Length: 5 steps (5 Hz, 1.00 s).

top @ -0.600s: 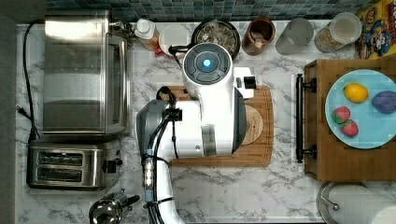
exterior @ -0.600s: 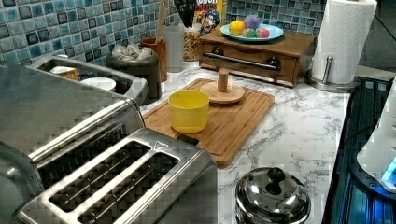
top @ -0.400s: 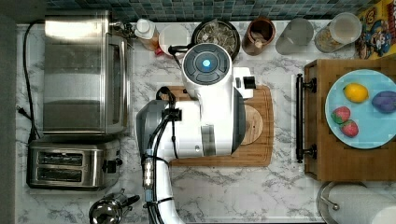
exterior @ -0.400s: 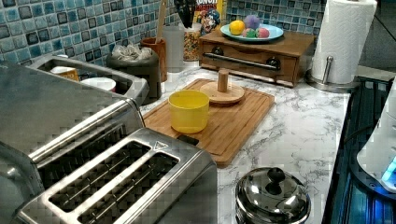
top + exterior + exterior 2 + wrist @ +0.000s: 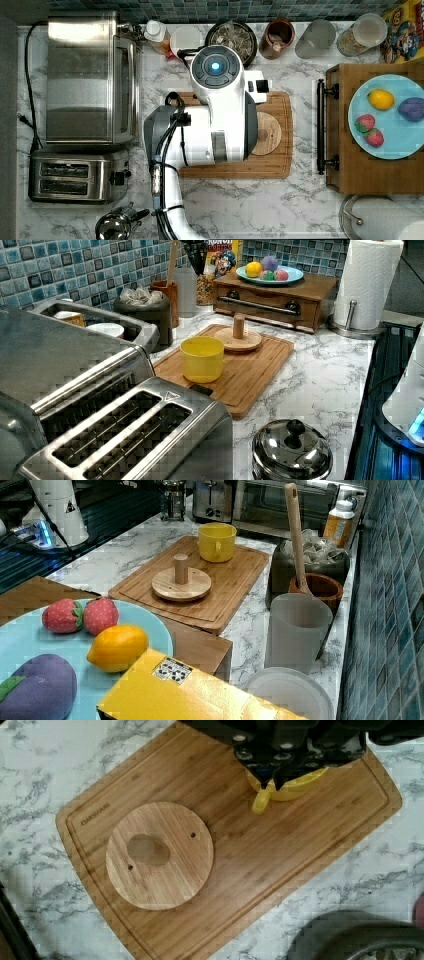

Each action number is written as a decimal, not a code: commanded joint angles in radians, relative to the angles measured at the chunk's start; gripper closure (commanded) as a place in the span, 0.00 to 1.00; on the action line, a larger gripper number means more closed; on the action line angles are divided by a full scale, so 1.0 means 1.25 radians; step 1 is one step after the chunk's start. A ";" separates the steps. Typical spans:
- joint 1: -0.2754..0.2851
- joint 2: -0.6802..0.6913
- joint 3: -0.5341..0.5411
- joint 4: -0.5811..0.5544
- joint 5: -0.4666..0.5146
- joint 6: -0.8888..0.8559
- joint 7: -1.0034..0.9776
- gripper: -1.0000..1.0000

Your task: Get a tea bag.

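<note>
The tea bags [image 5: 231, 37] lie heaped in a dark round container at the back of the counter, and also appear as the tea bags [image 5: 141, 295] and the tea bags [image 5: 312, 550]. My white arm [image 5: 220, 100] hangs high over the bamboo cutting board [image 5: 280, 165]. In the wrist view my gripper [image 5: 272, 782] points down over the yellow mug [image 5: 292, 790], fingertips close together and holding nothing. The mug [image 5: 202, 358] stands upright on the board, well apart from the tea bag container.
A round wooden stand with a peg [image 5: 238, 337] shares the board. A toaster oven [image 5: 85, 75], toaster [image 5: 72, 177] and kettle [image 5: 117, 225] fill the top view's left. A wooden utensil pot [image 5: 317, 587], frosted cup [image 5: 297, 630], fruit plate [image 5: 387, 117] and paper towel roll [image 5: 372, 282] stand around.
</note>
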 commanded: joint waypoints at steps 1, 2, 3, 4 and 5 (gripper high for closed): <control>0.001 0.063 -0.015 0.100 -0.038 0.162 0.087 1.00; -0.005 0.081 -0.017 0.126 -0.043 0.211 0.098 1.00; 0.000 0.087 -0.025 0.136 -0.039 0.255 0.097 0.03; 0.010 0.086 -0.037 0.124 -0.049 0.320 0.121 0.00; 0.004 0.094 -0.035 0.138 -0.041 0.350 0.120 0.00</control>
